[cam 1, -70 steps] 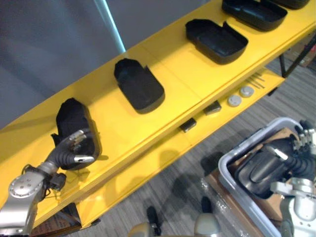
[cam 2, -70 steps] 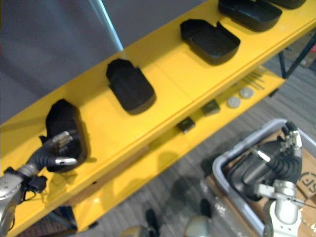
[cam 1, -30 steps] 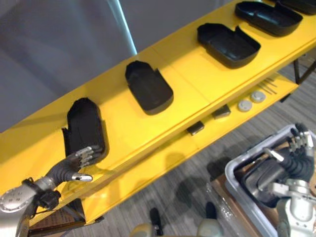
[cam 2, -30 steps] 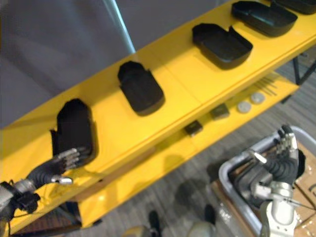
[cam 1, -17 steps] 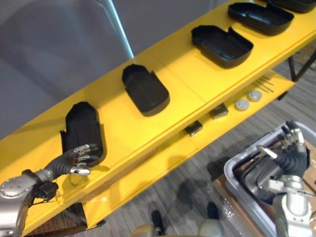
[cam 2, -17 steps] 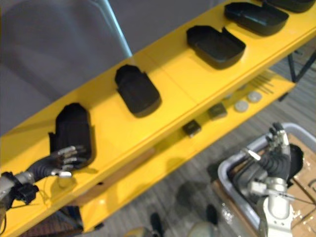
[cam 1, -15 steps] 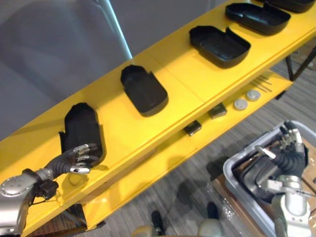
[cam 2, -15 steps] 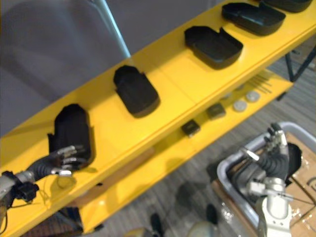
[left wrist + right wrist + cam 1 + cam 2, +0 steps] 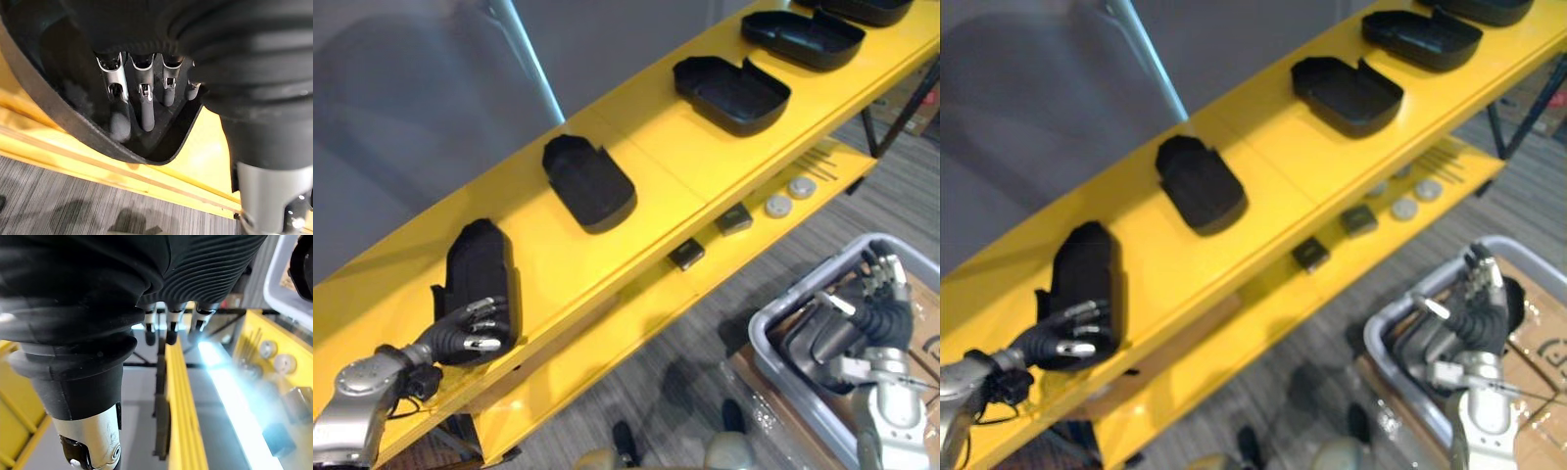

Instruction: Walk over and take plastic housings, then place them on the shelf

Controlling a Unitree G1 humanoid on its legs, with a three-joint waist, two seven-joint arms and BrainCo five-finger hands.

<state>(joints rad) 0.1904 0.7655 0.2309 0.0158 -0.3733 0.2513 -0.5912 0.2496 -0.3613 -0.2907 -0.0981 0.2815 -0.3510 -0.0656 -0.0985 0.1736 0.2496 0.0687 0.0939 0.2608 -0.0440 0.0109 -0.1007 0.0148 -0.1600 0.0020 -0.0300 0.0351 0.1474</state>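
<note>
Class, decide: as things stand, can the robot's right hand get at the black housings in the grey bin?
Probably yes: the right hand hovers over the open grey bin, fingers relaxed, nothing covering the black housings.

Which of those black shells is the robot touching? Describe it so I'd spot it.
Find the long yellow shelf with its row of black housings. Take the leftmost housing: it alone has the left hand resting on its near end.
</note>
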